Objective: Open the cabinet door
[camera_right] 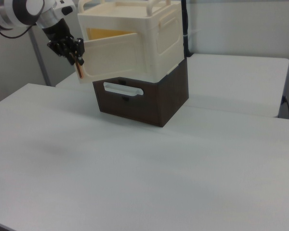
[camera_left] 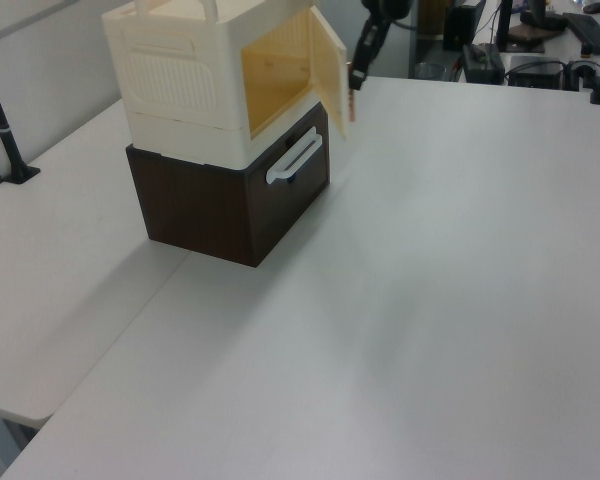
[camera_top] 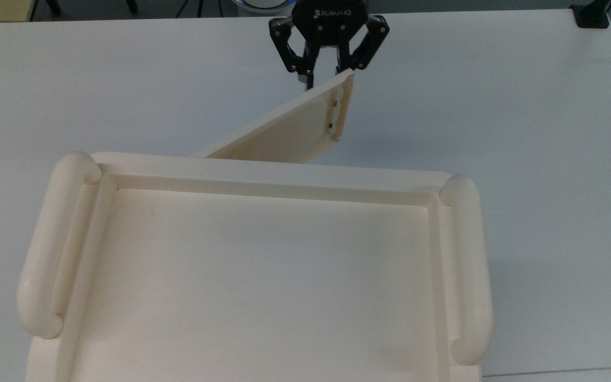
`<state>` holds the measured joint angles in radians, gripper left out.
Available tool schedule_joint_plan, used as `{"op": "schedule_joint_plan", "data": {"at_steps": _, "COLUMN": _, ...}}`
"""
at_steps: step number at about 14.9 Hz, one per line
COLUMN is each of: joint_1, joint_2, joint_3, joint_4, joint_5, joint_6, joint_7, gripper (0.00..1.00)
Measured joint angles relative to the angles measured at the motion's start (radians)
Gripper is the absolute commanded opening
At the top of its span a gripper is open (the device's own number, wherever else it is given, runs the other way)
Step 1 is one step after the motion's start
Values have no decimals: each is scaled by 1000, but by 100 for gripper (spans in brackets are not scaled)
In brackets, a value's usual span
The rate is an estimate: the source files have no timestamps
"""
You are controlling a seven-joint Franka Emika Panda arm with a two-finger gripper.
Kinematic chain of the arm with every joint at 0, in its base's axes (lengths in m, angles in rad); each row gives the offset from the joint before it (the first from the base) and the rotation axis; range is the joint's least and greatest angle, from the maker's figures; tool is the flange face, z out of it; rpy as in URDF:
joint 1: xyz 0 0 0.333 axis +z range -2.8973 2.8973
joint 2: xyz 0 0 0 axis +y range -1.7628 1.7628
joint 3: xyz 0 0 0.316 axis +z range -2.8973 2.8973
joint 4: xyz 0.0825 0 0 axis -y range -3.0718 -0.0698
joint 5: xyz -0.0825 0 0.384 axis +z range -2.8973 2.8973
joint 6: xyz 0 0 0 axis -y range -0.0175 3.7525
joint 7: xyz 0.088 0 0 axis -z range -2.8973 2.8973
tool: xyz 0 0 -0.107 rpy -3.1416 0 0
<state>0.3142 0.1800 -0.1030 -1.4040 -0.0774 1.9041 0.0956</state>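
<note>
Behind cabinet door [camera_top: 289,132], hollow yellowish interior [camera_left: 275,68]

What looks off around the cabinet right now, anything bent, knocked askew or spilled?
Nothing stands out. The cabinet door is swung partly open with the gripper at its free edge, and the cabinet sits squarely on the brown drawer box.

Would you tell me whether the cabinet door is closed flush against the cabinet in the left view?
No, the cabinet door stands swung outward, exposing the interior.

I am moving my gripper [camera_top: 328,79] toward twelve o'clock in the top view, fingers nearly closed together.
</note>
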Motion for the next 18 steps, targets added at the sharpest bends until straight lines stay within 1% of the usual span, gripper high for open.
{"op": "schedule_joint_plan", "data": {"at_steps": 2, "joint_1": -38, "joint_2": -40, "joint_3": 0, "joint_4": -3, "joint_5": 3, "joint_6": -156, "joint_7": -43, "gripper": 100}}
{"op": "schedule_joint_plan", "data": {"at_steps": 6, "joint_1": -103, "joint_2": -99, "joint_3": 0, "joint_4": -9, "joint_5": 3, "joint_6": -363, "joint_7": -71, "gripper": 100}}
{"op": "schedule_joint_plan", "data": {"at_steps": 8, "joint_1": -137, "joint_2": -148, "joint_3": 0, "joint_4": -20, "joint_5": 5, "joint_6": -484, "joint_7": -79, "gripper": 100}}
{"op": "schedule_joint_plan", "data": {"at_steps": 10, "joint_1": -148, "joint_2": -185, "joint_3": 1, "joint_4": -39, "joint_5": 5, "joint_6": -540, "joint_7": -90, "gripper": 100}}
{"op": "schedule_joint_plan", "data": {"at_steps": 13, "joint_1": -167, "joint_2": -210, "joint_3": 21, "joint_4": -73, "joint_5": 12, "joint_6": -553, "joint_7": -91, "gripper": 100}}
{"op": "schedule_joint_plan", "data": {"at_steps": 16, "joint_1": -190, "joint_2": -212, "joint_3": 30, "joint_4": -83, "joint_5": 67, "joint_6": -553, "joint_7": -91, "gripper": 100}}
{"op": "schedule_joint_plan", "data": {"at_steps": 18, "joint_1": -198, "joint_2": -212, "joint_3": 30, "joint_4": -85, "joint_5": 86, "joint_6": -553, "joint_7": -92, "gripper": 100}}
